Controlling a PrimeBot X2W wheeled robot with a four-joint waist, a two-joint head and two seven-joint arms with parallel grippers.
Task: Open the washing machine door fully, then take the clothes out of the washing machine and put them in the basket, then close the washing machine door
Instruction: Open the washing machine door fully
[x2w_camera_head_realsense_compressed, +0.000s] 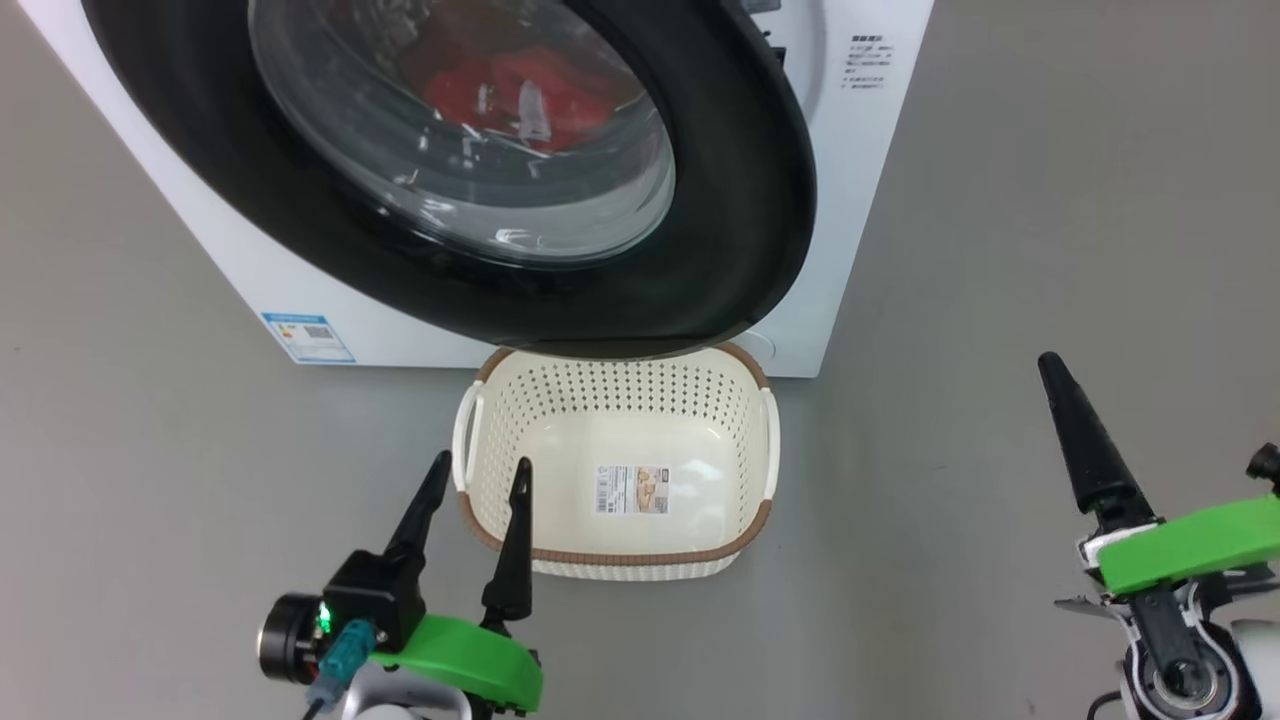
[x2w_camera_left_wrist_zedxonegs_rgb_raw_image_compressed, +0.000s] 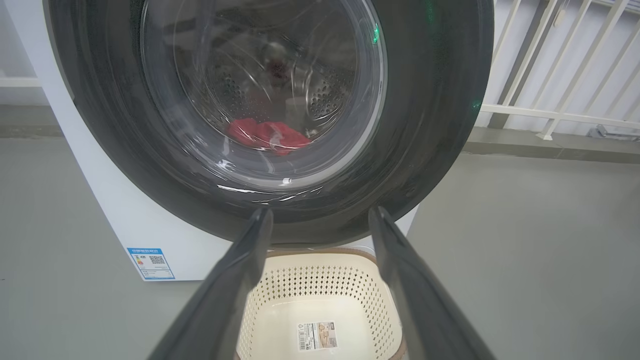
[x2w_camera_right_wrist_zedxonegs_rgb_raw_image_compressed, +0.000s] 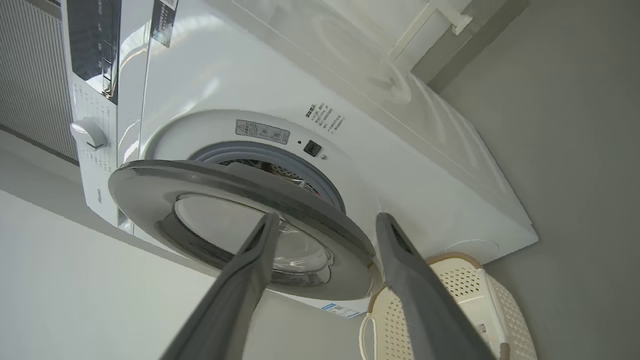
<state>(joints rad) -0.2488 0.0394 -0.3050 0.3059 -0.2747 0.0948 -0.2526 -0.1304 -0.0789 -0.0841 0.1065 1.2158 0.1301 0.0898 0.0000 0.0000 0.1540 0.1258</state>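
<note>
While both grippers hold nothing, the one large white boxy front-loading washing machine (x2w_camera_head_realsense_compressed: 870, 150) stands beyond their fingertips. Its single round glossy black door (x2w_camera_head_realsense_compressed: 745, 200), with a bulging clear glass window, stands partly ajar in the right wrist view. The left gripper (x2w_camera_head_realsense_compressed: 483, 460) has its two long dark fingers spread apart, tips over the near left corner of the one cream-white perforated plastic basket (x2w_camera_head_realsense_compressed: 620, 562). The basket has a brown woven-look rim and sits on the grey floor (x2w_camera_head_realsense_compressed: 1000, 250) below the door, one paper label (x2w_camera_head_realsense_compressed: 630, 489) on its bottom. The right gripper (x2w_camera_right_wrist_zedxonegs_rgb_raw_image_compressed: 327, 216) also stands wide, well to the basket's right. One heap of bright red fabric clothes (x2w_camera_head_realsense_compressed: 520, 95) lies in the drum behind the glass; how many garments, I cannot tell.
</note>
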